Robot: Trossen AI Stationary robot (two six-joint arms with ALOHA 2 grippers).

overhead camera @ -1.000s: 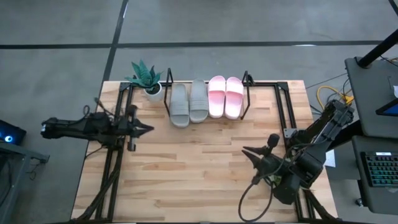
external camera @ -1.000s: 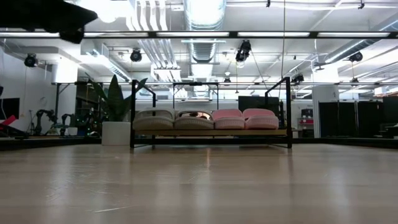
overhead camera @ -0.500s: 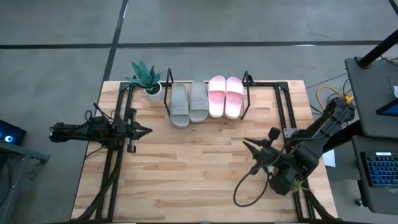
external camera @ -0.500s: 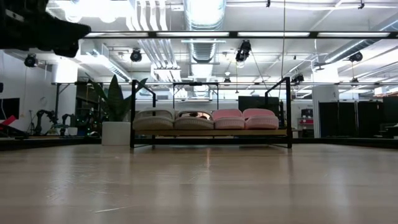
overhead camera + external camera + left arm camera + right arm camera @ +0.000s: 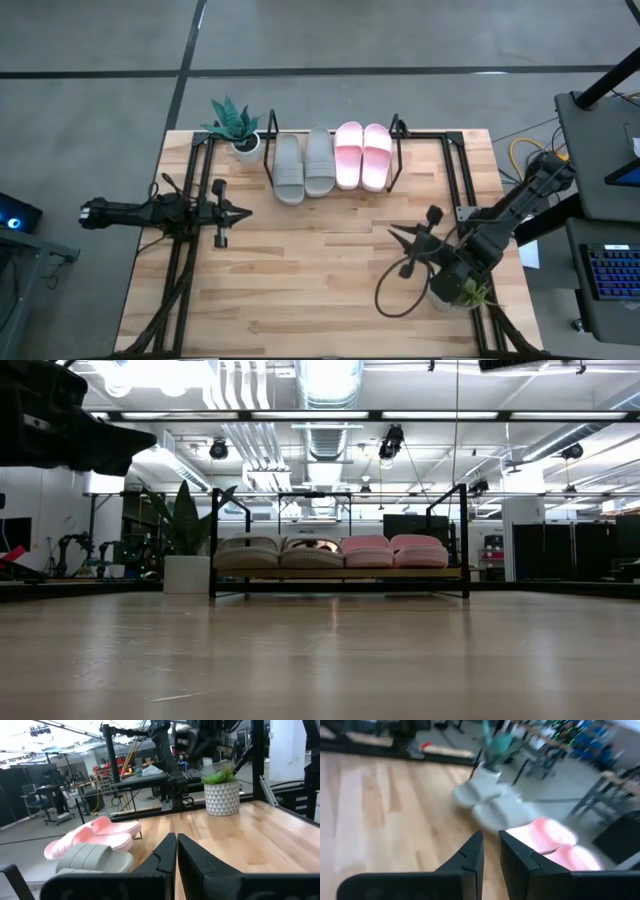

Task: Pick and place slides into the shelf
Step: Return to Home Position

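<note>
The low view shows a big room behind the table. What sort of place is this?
Most likely a robotics lab in an industrial hall: bare ceiling ducts and strip lights overhead, the left arm and right arm mounted at a wooden table, and a computer keyboard beside it.

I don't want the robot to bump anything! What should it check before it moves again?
1. The grey-green slides lie on the shelf: ok.
2. The pink slides lie beside them: ok.
3. The left pincer holds nothing: ok.
4. The right pincer holds nothing: ok.
5. Both pincers are apart from the shelf: ok.
6. The small plant under the right arm has room: cannot tell.
</note>
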